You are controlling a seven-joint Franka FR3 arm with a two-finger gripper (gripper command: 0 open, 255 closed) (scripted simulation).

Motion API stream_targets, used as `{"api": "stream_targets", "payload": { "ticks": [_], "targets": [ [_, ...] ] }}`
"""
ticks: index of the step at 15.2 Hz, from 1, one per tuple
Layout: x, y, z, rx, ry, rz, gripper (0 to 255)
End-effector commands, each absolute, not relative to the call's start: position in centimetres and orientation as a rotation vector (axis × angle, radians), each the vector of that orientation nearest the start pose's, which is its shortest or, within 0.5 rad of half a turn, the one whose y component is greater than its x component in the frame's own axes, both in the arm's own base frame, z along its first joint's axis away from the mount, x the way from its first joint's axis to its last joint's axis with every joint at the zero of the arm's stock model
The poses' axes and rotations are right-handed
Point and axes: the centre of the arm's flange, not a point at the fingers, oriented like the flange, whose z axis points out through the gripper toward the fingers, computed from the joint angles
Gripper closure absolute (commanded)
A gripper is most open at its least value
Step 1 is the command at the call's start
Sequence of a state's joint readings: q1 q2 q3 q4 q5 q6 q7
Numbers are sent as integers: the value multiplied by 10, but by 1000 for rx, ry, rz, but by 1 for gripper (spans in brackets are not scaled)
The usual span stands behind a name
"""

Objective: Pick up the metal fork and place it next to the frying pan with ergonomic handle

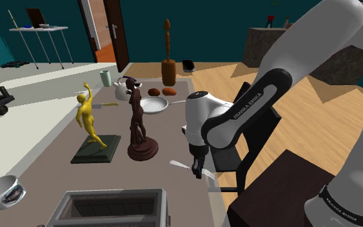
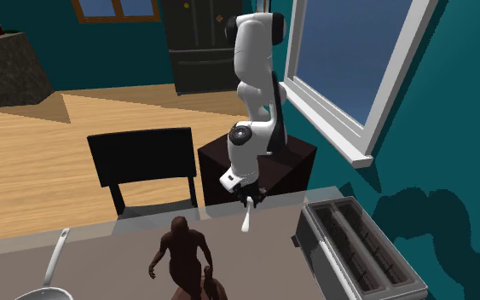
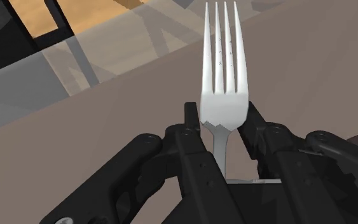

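While the jaws are open around its thin neck, one shiny silver metal fork (image 3: pixel 222 63) sticks out from between them. The wrist view shows the fork's four long prongs, which you cannot count in the other two views. There is one brownish-grey counter (image 1: pixel 51 167). On it sit one round silver frying pan with a long handle (image 1: pixel 154 105), two little statues of people, one yellow (image 1: pixel 89 119) and one dark brown (image 1: pixel 137 119), one grey toaster with two slots (image 1: pixel 112 206) and one white cup (image 1: pixel 2 192). The shoulder view shows the whole pan well apart from the fork, with open counter between them. The second exterior view shows just a bit of the pan at its lower left corner. It also shows one black chair (image 2: pixel 142 158) and one big window (image 2: pixel 349 60). In that view the fork lies on the counter, prongs at the gripper, near the toaster. I cannot tell if the prongs touch the counter.
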State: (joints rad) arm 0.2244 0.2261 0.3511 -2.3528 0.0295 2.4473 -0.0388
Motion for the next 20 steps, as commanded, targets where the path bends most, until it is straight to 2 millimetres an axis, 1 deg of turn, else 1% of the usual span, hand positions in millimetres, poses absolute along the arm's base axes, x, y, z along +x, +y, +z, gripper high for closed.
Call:
{"api": "stream_targets", "payload": {
  "ticks": [1,12,13,20],
  "targets": [
    [418,275,241,-2942,-889,215,255],
    [418,275,299,-2942,-889,215,255],
    [418,275,301,-2942,-889,215,255],
    [491,218,302,-2942,-889,215,255]
  ]
}}
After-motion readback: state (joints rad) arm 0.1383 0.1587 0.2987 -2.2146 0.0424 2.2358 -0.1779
